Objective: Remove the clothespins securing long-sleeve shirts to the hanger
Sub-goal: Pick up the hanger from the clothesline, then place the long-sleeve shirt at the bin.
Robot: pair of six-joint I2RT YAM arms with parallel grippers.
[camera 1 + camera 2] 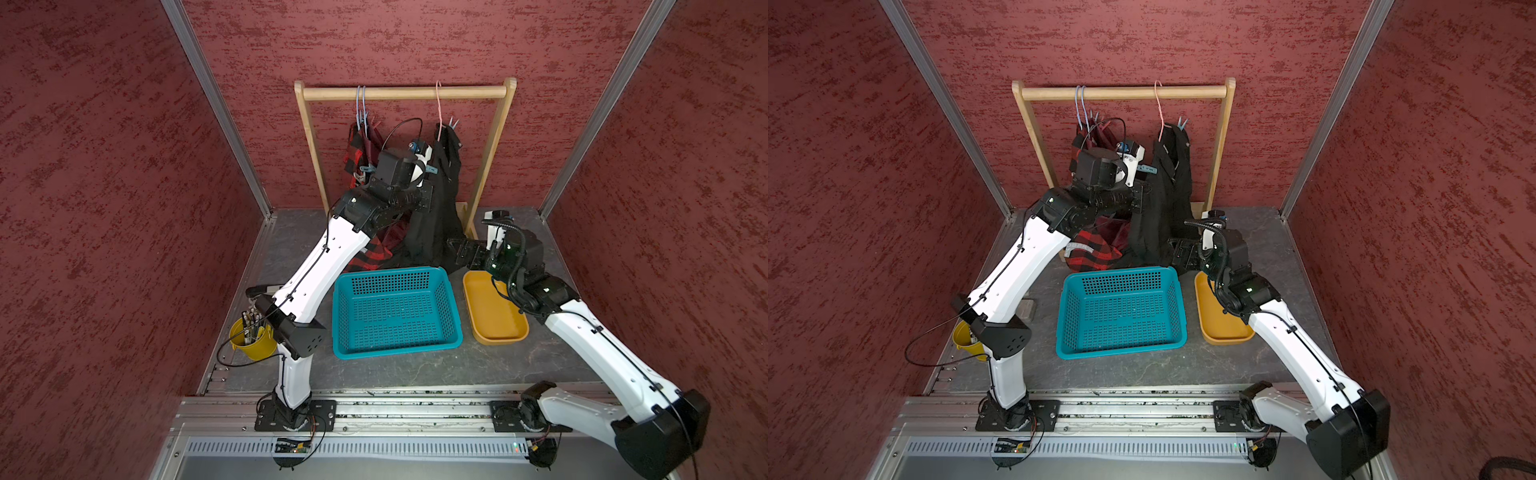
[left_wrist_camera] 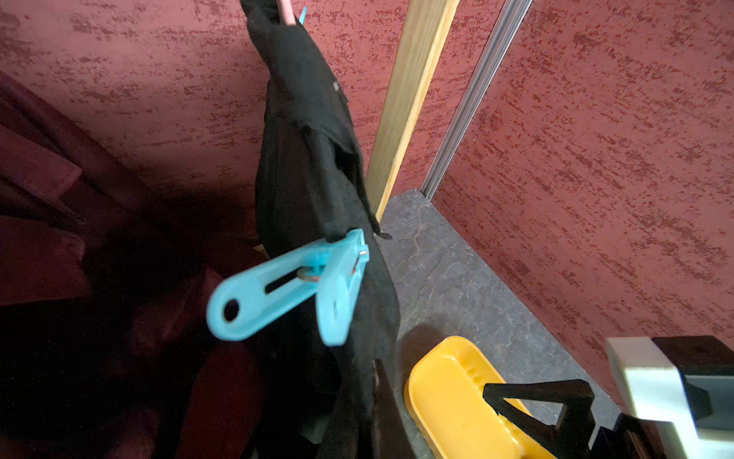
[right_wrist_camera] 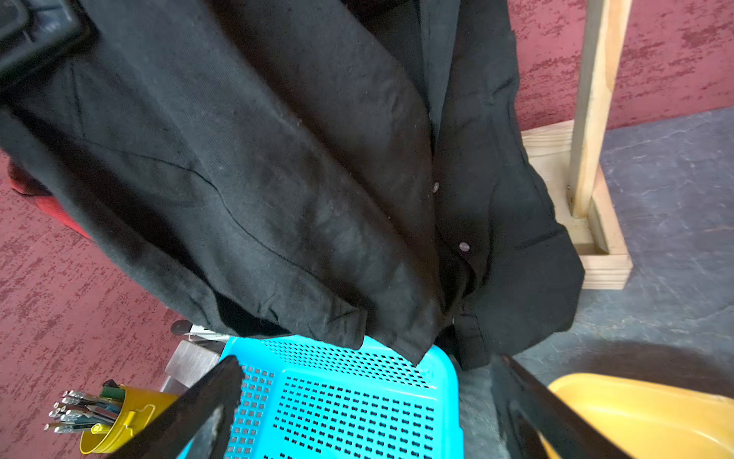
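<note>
A black shirt [image 1: 442, 203] hangs from a pink hanger [image 1: 438, 104] on the wooden rack [image 1: 405, 92]. The plaid shirt [image 1: 355, 151] and the maroon shirt [image 1: 376, 139] hang from blue hangers further left. My left gripper [image 2: 379, 399] is raised beside the black shirt [image 2: 306, 119] and is shut, its dark fingers lost against the cloth. A teal clothespin [image 2: 286, 286] is clipped to the shirt's edge just beyond the fingertips, handles spread. It also shows in both top views [image 1: 432, 169]. More clothespins sit at the black shirt's shoulder [image 1: 453, 122] and on the plaid [image 1: 368, 168]. My right gripper [image 3: 369, 413] stands open beside the black shirt.
A teal basket [image 1: 451, 307] sits centre front, with a yellow tray [image 1: 492, 309] to its right under the right wrist. A yellow bucket [image 1: 253, 345] of pens stands behind the left arm. The rack's wooden foot [image 3: 595, 246] is close to the right gripper.
</note>
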